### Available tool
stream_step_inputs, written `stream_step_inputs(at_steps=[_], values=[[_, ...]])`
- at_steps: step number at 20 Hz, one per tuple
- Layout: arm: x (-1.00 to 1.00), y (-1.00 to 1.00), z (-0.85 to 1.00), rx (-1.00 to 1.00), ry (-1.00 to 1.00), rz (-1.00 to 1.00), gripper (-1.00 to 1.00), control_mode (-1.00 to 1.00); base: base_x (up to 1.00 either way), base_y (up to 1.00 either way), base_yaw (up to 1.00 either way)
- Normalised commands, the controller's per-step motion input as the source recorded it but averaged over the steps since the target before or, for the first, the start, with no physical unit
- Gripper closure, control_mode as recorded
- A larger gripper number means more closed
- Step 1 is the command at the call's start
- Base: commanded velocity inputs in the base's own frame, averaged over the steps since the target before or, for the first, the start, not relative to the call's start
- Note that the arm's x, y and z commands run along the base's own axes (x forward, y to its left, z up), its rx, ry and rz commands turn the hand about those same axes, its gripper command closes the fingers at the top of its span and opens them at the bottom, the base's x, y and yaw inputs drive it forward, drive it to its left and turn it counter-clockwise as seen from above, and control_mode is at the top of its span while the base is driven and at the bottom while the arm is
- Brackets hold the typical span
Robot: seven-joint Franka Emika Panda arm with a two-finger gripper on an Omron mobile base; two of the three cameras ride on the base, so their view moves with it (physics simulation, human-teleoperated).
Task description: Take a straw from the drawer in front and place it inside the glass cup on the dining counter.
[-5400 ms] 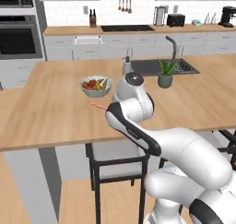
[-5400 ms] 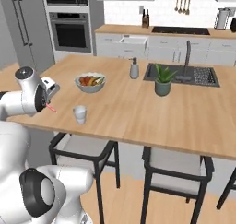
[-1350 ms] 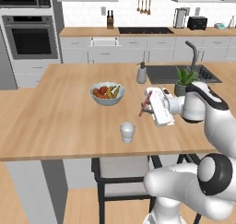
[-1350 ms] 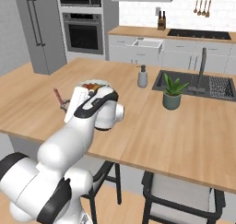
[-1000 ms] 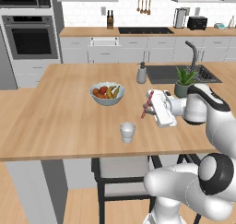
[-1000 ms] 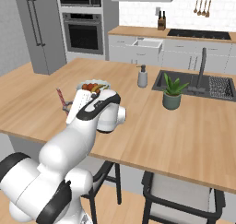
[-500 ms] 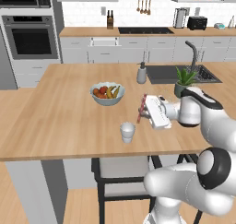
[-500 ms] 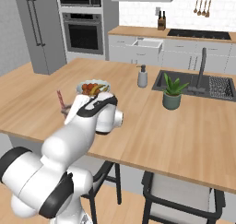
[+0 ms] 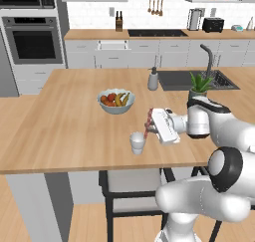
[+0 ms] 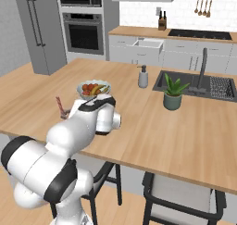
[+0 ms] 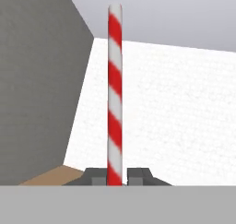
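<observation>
Clamping the straw [image 11: 115, 94] between its 2 dark fingertips [image 11: 96, 176], the gripper [image 9: 150, 124] is closed on the red-and-white striped stick, which rises straight up the middle of the hand view. In the left base view the straw [image 9: 148, 122] sits tilted at the gripper's front, its lower end just above and beside the rim of the glass cup [image 9: 137, 142]. The cup stands upright on the dining counter [image 9: 60, 131], near the front edge. From the right base view the straw [image 10: 59, 106] pokes up to the left of the white arm. Beyond the cup sits a fruit bowl [image 9: 116, 100], then a soap dispenser [image 9: 153, 79], a potted plant [image 9: 199, 84] and the inset sink [image 9: 191, 79].
</observation>
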Motion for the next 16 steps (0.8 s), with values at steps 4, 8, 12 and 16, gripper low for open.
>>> stream_step_inputs(at_steps=[4, 8, 12, 16], values=[[0.18, 0.01, -0.18, -0.03, 0.00, 0.05, 1.00, -1.00, 0.00, 0.00, 0.00], [0.22, 0.00, -0.20, -0.02, 0.00, 0.04, 1.00, -1.00, 0.00, 0.00, 0.00], [0.23, 0.00, -0.21, -0.01, 0.02, 0.03, 1.00, -1.00, 0.00, 0.00, 0.00], [0.25, 0.00, -0.18, 0.00, 0.02, 0.01, 1.00, -1.00, 0.00, 0.00, 0.00]])
